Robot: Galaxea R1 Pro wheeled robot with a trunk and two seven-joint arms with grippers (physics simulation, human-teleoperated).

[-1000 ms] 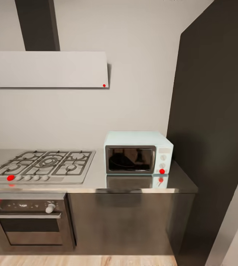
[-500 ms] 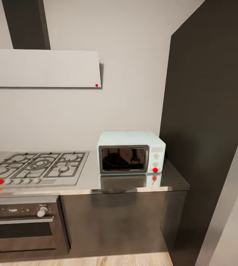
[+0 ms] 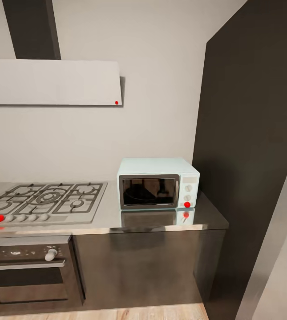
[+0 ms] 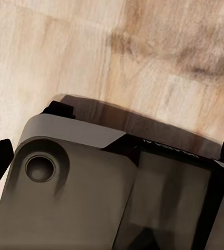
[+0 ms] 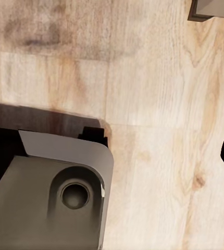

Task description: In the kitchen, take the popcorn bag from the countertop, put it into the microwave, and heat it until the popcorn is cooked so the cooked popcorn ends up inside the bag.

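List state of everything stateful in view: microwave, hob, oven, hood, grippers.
microwave: door shut, red light on its panel
hob: no flame visible, red dot at the leftmost knob
oven: door shut
hood: red dot at its corner; running or not, can't tell
left gripper: over wood floor, open or shut unclear
right gripper: over wood floor, open or shut unclear

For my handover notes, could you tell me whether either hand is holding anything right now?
Nothing appears held: both wrist views look down at the wood floor and the robot's base, with no object between the fingertips.

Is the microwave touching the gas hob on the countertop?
Apart. The head view shows a bare strip of countertop between the microwave and the gas hob.
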